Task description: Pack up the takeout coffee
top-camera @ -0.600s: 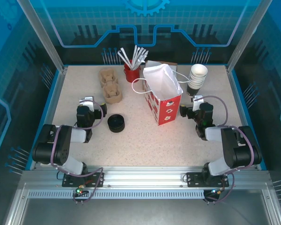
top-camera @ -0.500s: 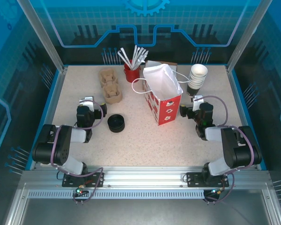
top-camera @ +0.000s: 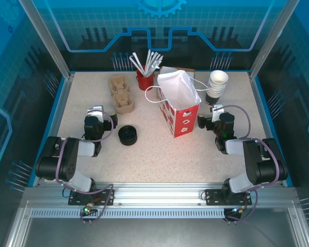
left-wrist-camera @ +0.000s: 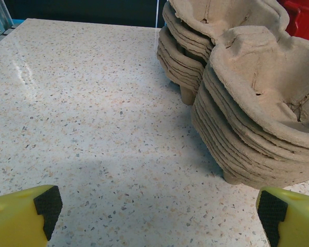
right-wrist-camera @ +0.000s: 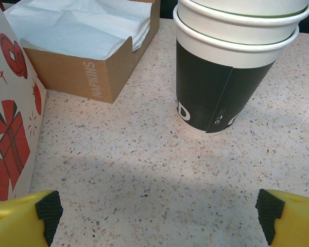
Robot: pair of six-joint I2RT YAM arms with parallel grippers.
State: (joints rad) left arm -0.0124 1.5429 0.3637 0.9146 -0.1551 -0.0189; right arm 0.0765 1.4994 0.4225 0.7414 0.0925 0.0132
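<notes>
The takeout coffee is out of view. A red and white gift bag (top-camera: 180, 105) (right-wrist-camera: 5, 128) stands open-topped in the middle of the table. My left gripper (top-camera: 95, 110) (left-wrist-camera: 159, 211) rests low on the left, open, with bare table between its yellow fingers (left-wrist-camera: 20, 216). It faces a stack of pulp cup carriers (left-wrist-camera: 257, 103) (top-camera: 122, 95). My right gripper (top-camera: 216, 109) (right-wrist-camera: 157, 211) sits open just right of the bag, nothing between its fingers (right-wrist-camera: 20, 216). It points at a stack of lidless cups (right-wrist-camera: 232, 67) (top-camera: 216, 85).
A pile of low black lids (top-camera: 127, 135) lies left of the bag. A brown napkin box (right-wrist-camera: 92, 46) (top-camera: 177, 70) stands behind the bag. A red holder with white stirrers (top-camera: 145, 77) is at the back. Blue walls ring the table (top-camera: 159, 159).
</notes>
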